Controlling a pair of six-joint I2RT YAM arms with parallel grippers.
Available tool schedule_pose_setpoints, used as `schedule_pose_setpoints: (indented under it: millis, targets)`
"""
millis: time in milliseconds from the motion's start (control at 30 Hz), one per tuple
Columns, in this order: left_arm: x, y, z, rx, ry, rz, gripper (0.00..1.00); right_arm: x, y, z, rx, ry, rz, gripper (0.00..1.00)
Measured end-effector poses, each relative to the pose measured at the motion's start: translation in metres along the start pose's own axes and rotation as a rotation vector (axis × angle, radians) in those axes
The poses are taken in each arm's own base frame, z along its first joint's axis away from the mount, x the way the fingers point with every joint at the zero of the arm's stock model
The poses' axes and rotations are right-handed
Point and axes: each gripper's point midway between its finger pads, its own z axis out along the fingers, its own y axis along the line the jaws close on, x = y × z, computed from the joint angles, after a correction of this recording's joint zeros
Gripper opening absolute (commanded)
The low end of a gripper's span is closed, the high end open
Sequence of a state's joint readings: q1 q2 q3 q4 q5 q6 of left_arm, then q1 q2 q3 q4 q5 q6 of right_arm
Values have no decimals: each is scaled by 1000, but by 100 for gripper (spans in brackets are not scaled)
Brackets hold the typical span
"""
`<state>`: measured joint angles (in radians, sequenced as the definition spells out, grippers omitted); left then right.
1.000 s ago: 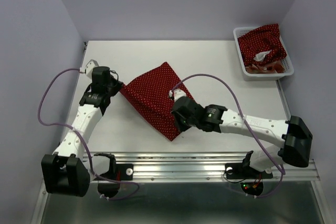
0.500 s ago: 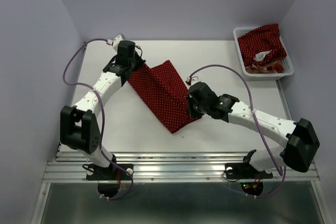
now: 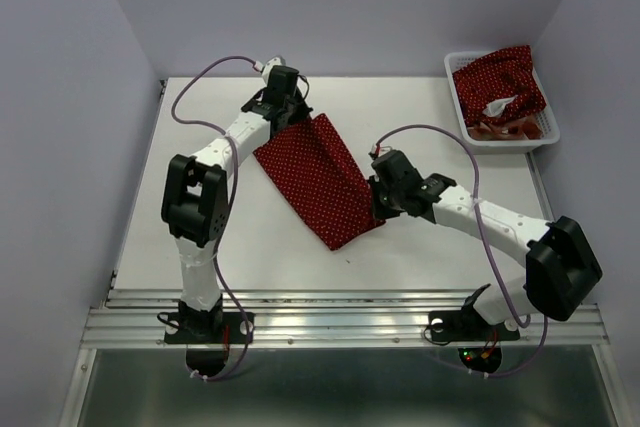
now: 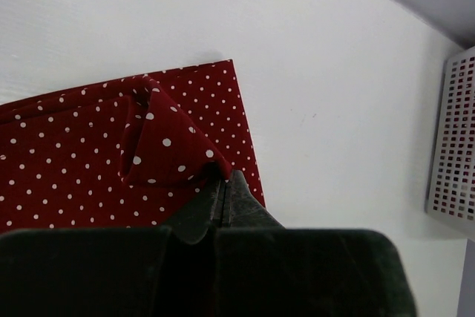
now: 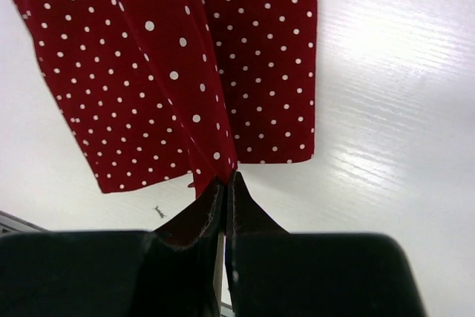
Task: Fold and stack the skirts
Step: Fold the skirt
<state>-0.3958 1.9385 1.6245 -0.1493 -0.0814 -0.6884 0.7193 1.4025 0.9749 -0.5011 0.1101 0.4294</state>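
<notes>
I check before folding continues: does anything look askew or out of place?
The polka-dot skirt lies diagonally to the table edges, mid-fold. In the basket, another dotted skirt is heaped untidily, overhanging its far rim. Nothing looks damaged.

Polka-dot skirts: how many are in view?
2. One dark red polka-dot cloth skirt is mid-table, pinched by the left tool and the right tool; the other is heaped in the white plastic mesh basket at the far right corner. More may be hidden beneath it.

White mesh basket [image 3: 497, 143] on the table [image 3: 270, 257], far right corner
</notes>
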Motion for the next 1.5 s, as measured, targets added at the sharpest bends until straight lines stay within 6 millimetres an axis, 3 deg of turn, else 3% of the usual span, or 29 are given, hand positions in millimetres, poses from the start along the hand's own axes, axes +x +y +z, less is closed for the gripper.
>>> schedule_pose_setpoints:
  millis: [333, 400, 500, 567, 600, 633, 667, 767, 867, 967, 1067, 1167, 1233, 1333, 1400, 1500]
  targets:
    - [23, -2, 53, -23, 51, 35, 2, 6, -29, 36, 17, 49, 44, 5]
    - [29, -2, 65, -26, 61, 43, 14, 5, -33, 43, 23, 53, 54, 13]
    - [37, -2, 82, -32, 78, 59, 33, 7, -43, 51, 50, 64, 74, 32]
    - [41, -2, 91, -37, 84, 66, 55, 7, -53, 54, 84, 67, 93, 45]
    - [42, -2, 93, -39, 84, 70, 73, 5, -62, 56, 114, 63, 106, 68]
    - [40, -2, 94, -41, 81, 72, 96, 5, -68, 56, 137, 60, 120, 82]
    - [39, -2, 94, -43, 81, 81, 99, 3, -73, 56, 161, 57, 128, 100]
    - [35, -4, 92, -44, 70, 78, 99, -10, -82, 51, 200, 31, 127, 100]
    - [28, -5, 84, -52, 62, 85, 99, -25, -79, 45, 190, -4, 119, 100]
    - [13, -12, 68, -45, 33, 96, 99, -38, -73, 25, 159, -54, 112, 100]
    - [-12, -21, 34, -36, -20, 105, 99, -48, -62, 4, 97, -110, 116, 100]
    - [-28, -16, -6, -49, -75, 109, 99, -46, -42, -16, -35, -146, 120, 100]
    - [-35, -7, -37, -57, -115, 112, 99, -30, -28, -19, -123, -128, 125, 100]
    - [-38, 10, -58, -88, -140, 118, 99, 4, -7, -15, -212, -58, 111, 100]
    - [-39, 29, -58, -129, -143, 129, 99, 36, 13, -11, -267, 21, 84, 100]
    - [-33, 60, -46, -180, -104, 145, 99, 59, 31, -12, -311, 80, 63, 100]
